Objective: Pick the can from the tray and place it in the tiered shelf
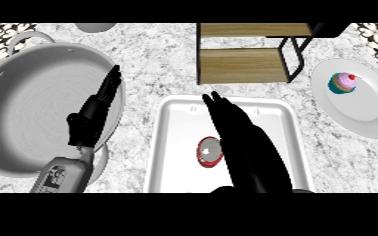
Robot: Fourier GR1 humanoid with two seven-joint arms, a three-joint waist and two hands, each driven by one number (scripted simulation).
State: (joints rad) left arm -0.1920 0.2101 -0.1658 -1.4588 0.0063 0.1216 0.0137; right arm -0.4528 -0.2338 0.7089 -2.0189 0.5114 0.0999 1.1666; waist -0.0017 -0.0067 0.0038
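From the head view, we see the red can (209,152) standing upright in the glossy white tray (173,145), its round silver top facing us. Our right hand (244,140) hovers beside it, fingers straight. Our left hand (94,111) rests open over the round grey pan (37,105). The wooden tiered shelf (244,52) stands on the marbled surface (159,55).

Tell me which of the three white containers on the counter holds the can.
The white rectangular tray under the right hand holds the red can. The big round pan at left looks empty; the plate at right carries a cupcake.
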